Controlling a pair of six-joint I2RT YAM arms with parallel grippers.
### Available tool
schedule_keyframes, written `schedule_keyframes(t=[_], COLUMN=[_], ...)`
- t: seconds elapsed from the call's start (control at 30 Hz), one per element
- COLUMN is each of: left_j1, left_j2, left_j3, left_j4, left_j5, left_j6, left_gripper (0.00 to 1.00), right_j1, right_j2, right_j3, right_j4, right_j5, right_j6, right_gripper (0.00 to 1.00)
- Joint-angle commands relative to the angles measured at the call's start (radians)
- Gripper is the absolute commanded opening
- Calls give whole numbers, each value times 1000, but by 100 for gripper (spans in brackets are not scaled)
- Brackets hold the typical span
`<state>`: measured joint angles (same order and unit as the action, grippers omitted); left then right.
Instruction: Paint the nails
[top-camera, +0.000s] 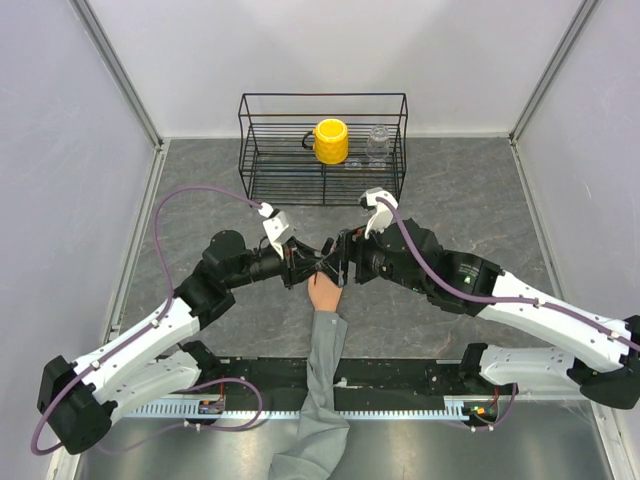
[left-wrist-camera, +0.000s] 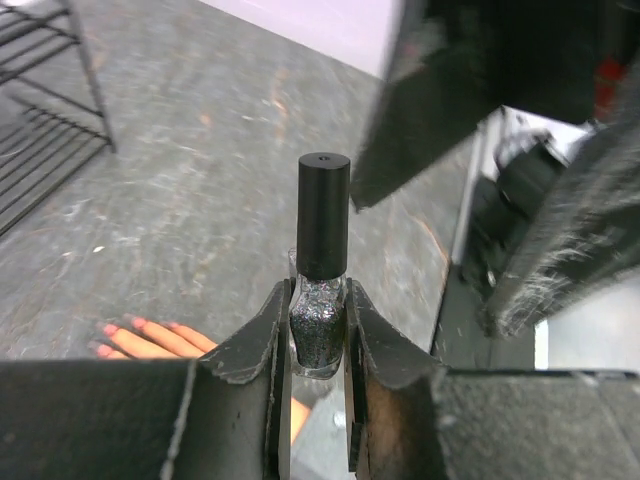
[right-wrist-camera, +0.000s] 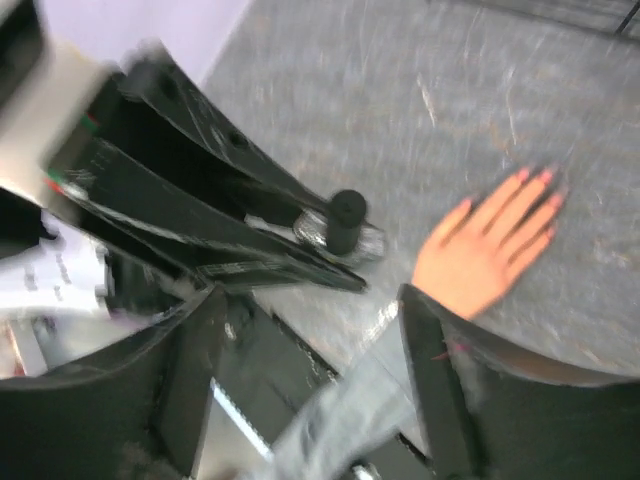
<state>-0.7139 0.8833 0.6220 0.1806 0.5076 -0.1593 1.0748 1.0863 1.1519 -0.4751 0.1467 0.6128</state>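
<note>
— What is in your left gripper (left-wrist-camera: 318, 350)?

— A small glass bottle of dark glittery nail polish (left-wrist-camera: 317, 325). My jaws pinch it, one finger on each side of the glass. It stands upright, and its tall black cylindrical cap (left-wrist-camera: 323, 215) is on, rising clear above my fingertips.

— And your right gripper (right-wrist-camera: 310, 300)?

— Its jaws are spread wide with nothing between them. It faces the left one at close range, and in its wrist camera the cap sits just beyond the gap. That view is blurred, so I can tell no finer detail.

— Where are the nails (left-wrist-camera: 109, 328)?

— They are on the fingertips of the peach skin-toned hand (right-wrist-camera: 480, 255), and they look pink. The hand lies flat, back up, on the grey marbled tabletop (top-camera: 470, 200), right below where my two grippers meet. Its fingers point away from my bases. I hold the bottle over the table near the hand, not touching it. The grey fabric sleeve (top-camera: 325, 370) runs from the wrist back to the near edge, between my two bases.

— What else is on the table?

— A black wire rack (top-camera: 322, 185) stands at the far side. It holds a yellow mug (top-camera: 331, 141) and a clear glass jar (top-camera: 377, 143) beside it. Both are well apart from the hand.
</note>
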Motion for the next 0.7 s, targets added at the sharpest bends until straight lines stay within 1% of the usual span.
schedule_keyframes(t=[0.0, 0.03, 0.07, 0.17, 0.23, 0.33, 0.37, 0.67], left_j1=[-1, -1, -1, -1, -1, -1, -1, -1], left_j2=[17, 17, 14, 9, 6, -3, -6, -17], left_j3=[1, -5, -10, -22, -24, -30, -31, -36], left_j4=[175, 186, 212, 237, 250, 255, 255, 255], left_j5=[-116, -122, -127, -139, -135, -127, -126, -96], left_j6=[-124, -132, -146, -169, -180, -184, -184, -213], left_gripper=[2, 2, 2, 2, 2, 2, 2, 2], right_j1=[39, 40, 43, 45, 47, 50, 51, 50], right_j2=[29, 44, 53, 93, 106, 115, 116, 136], right_j3=[51, 60, 71, 109, 120, 121, 129, 131], right_j4=[141, 142, 142, 122, 121, 125, 125, 138], right_j5=[278, 306, 315, 338, 353, 389, 392, 344], right_j6=[54, 41, 39, 38, 38, 30, 21, -25], right_gripper=[71, 69, 64, 55, 54, 50, 47, 34])
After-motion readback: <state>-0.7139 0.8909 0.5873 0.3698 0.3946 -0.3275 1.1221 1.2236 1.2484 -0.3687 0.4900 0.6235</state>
